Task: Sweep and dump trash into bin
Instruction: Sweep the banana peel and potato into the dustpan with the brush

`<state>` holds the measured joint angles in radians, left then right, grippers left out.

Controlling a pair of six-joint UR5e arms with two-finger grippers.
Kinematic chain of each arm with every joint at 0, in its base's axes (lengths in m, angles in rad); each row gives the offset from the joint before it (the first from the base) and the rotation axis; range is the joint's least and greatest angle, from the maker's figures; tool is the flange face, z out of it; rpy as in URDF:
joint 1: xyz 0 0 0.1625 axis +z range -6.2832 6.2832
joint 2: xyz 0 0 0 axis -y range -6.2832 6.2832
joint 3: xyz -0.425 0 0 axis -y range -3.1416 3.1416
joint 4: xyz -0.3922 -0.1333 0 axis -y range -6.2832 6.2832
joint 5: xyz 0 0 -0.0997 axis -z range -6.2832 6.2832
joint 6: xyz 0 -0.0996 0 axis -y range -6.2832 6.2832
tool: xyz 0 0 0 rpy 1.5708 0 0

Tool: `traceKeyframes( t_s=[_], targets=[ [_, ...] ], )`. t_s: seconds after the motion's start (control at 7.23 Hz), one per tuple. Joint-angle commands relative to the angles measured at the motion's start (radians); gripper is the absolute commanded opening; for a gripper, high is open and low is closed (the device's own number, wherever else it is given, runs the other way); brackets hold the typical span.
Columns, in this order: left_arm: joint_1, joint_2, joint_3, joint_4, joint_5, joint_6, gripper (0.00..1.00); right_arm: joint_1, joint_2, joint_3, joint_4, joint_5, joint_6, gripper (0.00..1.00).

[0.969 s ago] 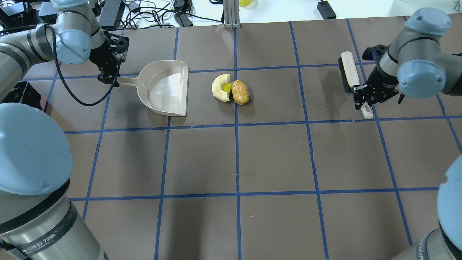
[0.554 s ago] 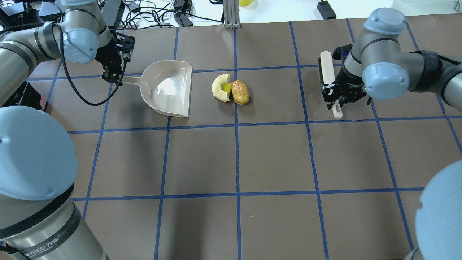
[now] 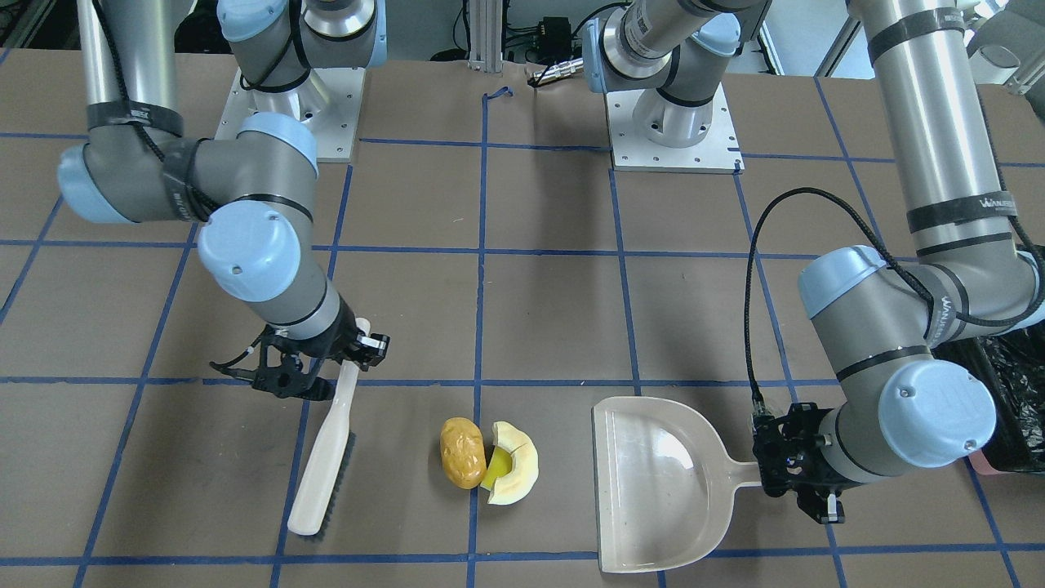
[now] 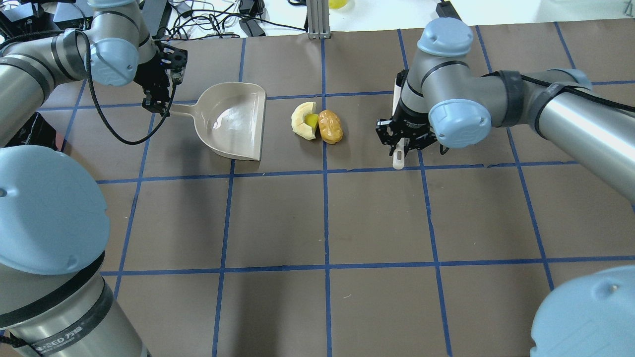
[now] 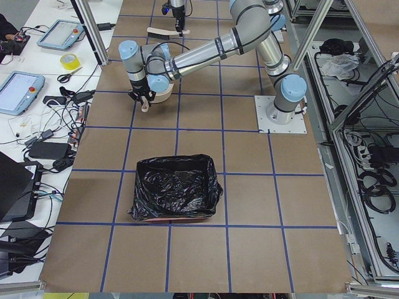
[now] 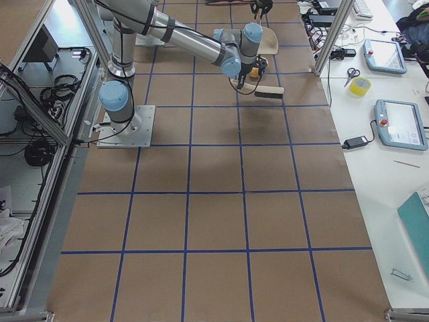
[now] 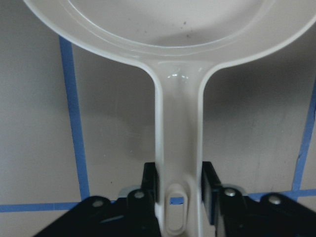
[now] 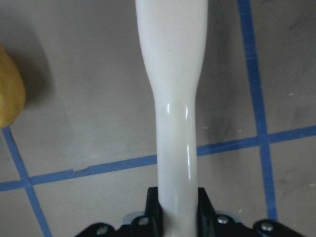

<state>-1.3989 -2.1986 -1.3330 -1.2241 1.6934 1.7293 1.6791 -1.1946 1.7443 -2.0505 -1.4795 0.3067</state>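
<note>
Start at the operators' edge of the table [image 3: 555, 278]. The beige dustpan [image 3: 653, 490] lies here, its open lip toward the trash [image 4: 325, 126], near it but apart. The left gripper [image 3: 766, 474] is clamped on the dustpan's handle, one finger [image 7: 149, 183] on each side.

The trash sits near the middle of this edge. The cream rind wedge [image 3: 520, 467], with its yellow-green piece [image 3: 496, 467], touches the golden-brown lump [image 3: 462, 453].

The brush [image 3: 320, 469] lies just beside the lump, apart from it, bristles facing it. The right gripper [image 3: 349, 347] is closed tight on the brush's handle.

The bin [image 5: 176, 163], lined with a black bag [image 5: 177, 190], stands at the table's left end, well apart from the trash.
</note>
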Motion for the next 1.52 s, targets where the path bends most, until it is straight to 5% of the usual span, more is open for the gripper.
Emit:
traceKeyframes(
  t_s=[0.0, 0.42, 1.38],
  targets=[
    [0.001, 0.002, 0.003, 0.002, 0.008, 0.007, 0.01, 0.111, 0.019, 0.000, 0.003, 0.002, 0.061, 0.00],
    [0.001, -0.001, 0.003, 0.000, 0.009, 0.009, 0.01, 0.197, 0.058, -0.020, -0.004, 0.002, 0.132, 0.00],
    [0.000, 0.005, -0.008, 0.005, 0.002, 0.009, 0.01, 0.369, 0.300, -0.441, 0.076, 0.056, 0.457, 0.00]
  ],
)
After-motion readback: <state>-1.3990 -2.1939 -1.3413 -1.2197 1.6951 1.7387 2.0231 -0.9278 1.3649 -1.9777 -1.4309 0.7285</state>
